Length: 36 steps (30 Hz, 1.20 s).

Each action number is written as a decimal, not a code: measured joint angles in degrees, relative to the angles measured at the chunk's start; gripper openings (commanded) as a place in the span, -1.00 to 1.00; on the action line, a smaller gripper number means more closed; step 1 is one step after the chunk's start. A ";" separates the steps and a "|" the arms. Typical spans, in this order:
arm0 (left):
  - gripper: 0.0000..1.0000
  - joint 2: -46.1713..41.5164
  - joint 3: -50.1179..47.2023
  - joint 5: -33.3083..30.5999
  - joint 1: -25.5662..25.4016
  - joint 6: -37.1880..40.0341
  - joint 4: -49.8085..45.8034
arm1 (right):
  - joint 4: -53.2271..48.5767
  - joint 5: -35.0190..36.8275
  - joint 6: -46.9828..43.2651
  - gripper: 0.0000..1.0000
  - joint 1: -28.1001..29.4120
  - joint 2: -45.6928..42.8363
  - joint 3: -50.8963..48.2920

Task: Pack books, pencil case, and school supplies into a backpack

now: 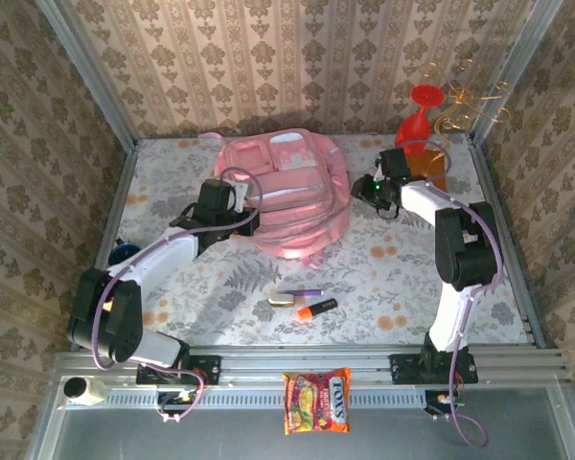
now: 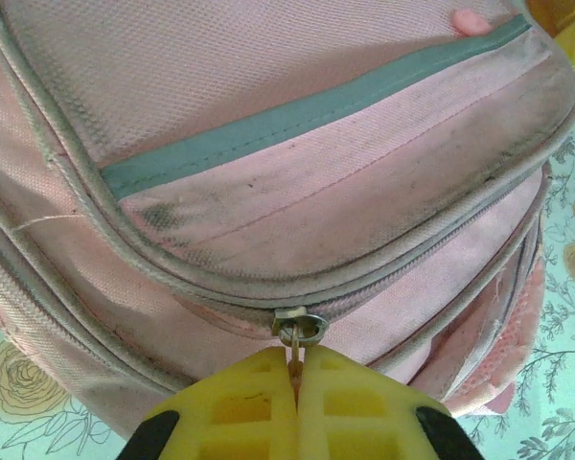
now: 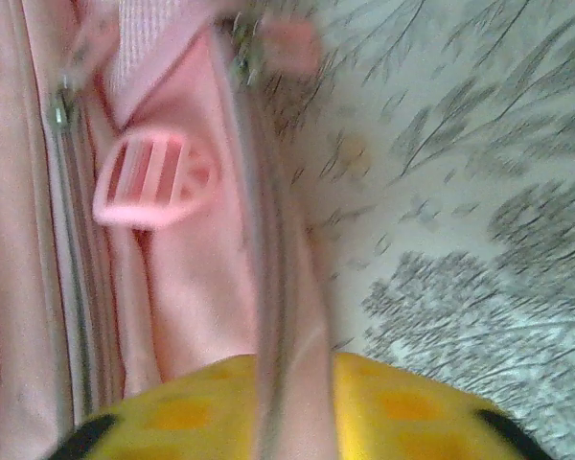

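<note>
An orange snack packet [image 1: 316, 401] marked something like "TOSS" lay nearest, and farther back on the flowery desk [image 1: 393, 264] the yellow left fingers [image 2: 240, 412] pinched together on the metal zip pull [image 2: 297, 331] of the soft pink backpack [image 1: 287, 196], while the right fingers [image 3: 172, 407] were at its edge, apart or together I could not tell.
</note>
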 measured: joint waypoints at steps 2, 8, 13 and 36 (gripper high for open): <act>-1.00 0.00 0.00 -0.85 -1.44 -0.85 0.37 | 0.20 0.07 0.68 0.40 0.96 -4.33 -4.83; -1.00 1.09 0.02 -2.29 -4.07 -1.81 0.61 | 2.99 -1.25 6.32 0.56 10.12 -16.94 -19.06; -1.00 1.81 0.02 -2.56 -4.35 -1.81 0.57 | 6.88 -0.74 11.45 0.51 18.78 -16.09 -21.97; -0.91 4.85 1.51 -1.07 5.84 8.33 0.85 | 6.10 -3.52 2.99 -1.00 7.19 -12.94 -18.58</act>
